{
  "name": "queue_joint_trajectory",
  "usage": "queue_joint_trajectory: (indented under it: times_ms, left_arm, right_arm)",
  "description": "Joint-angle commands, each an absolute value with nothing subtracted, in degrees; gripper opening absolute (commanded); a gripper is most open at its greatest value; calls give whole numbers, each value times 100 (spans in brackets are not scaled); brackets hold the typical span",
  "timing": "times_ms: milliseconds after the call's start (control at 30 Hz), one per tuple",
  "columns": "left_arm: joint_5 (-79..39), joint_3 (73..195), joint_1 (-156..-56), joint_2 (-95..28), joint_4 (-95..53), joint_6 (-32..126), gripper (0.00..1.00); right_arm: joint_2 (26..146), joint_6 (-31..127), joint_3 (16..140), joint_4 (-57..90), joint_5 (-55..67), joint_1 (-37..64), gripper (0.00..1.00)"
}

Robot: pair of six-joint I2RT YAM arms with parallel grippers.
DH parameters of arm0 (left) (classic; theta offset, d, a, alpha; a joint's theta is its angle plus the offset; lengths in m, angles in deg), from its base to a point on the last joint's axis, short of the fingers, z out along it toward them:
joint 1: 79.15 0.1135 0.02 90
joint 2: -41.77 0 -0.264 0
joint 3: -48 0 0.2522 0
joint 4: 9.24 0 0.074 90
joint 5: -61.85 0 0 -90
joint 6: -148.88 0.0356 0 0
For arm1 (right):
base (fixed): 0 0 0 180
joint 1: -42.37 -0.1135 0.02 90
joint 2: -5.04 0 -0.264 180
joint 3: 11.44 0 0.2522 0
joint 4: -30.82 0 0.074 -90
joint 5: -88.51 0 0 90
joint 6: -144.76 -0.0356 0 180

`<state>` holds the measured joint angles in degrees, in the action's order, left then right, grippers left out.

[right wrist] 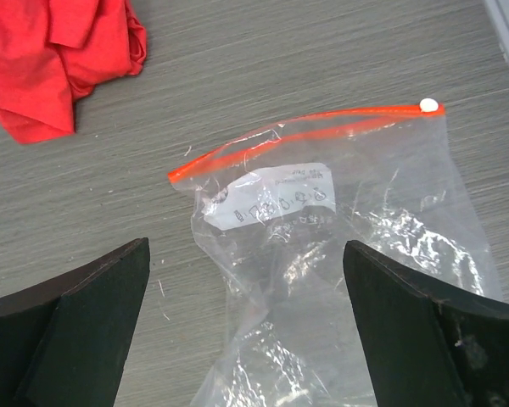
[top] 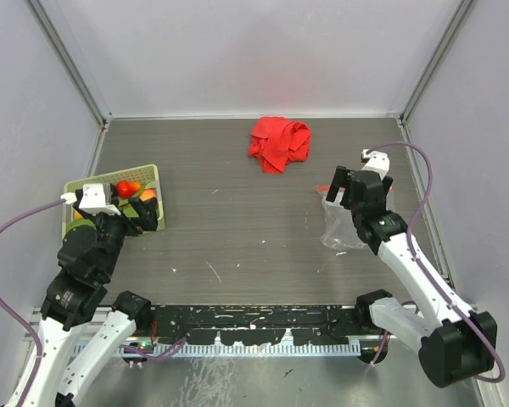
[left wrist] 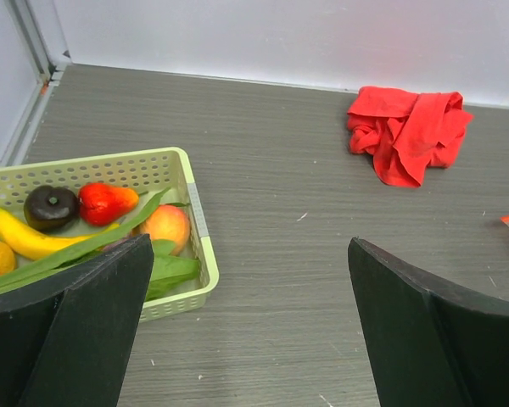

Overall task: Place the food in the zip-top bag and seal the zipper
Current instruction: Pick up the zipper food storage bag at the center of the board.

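Barely begun. Leaves all food (left wrist: 102, 202) in basket (left wrist: 201, 233) at left, zip-top bag (right wrist: 339, 254) empty on bench (top: 237, 229) at right, zipper (right wrist: 382, 113) seemingly unsealed. Holds left pincer (left wrist: 246, 331) and right pincer (right wrist: 246, 331) apart, empty.

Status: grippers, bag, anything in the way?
Left gripper, right gripper open, empty. Food in basket; zip-top bag empty. Red cloth clear of both.
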<state>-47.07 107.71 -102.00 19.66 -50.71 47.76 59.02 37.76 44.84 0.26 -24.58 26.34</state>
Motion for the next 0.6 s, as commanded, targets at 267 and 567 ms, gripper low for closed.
queue_joint_trajectory:
  times_ms: [267, 567]
  left_arm:
    - [-4392, 10842, -10159, 1876, -4885, 4744, 98]
    - [-4332, 10833, -10139, 1865, -4876, 4741, 98]
  right_arm:
    - [7812, 2677, 4777, 1155, -3159, 2624, 100]
    - [8910, 2141, 5065, 1571, -3437, 2618, 97]
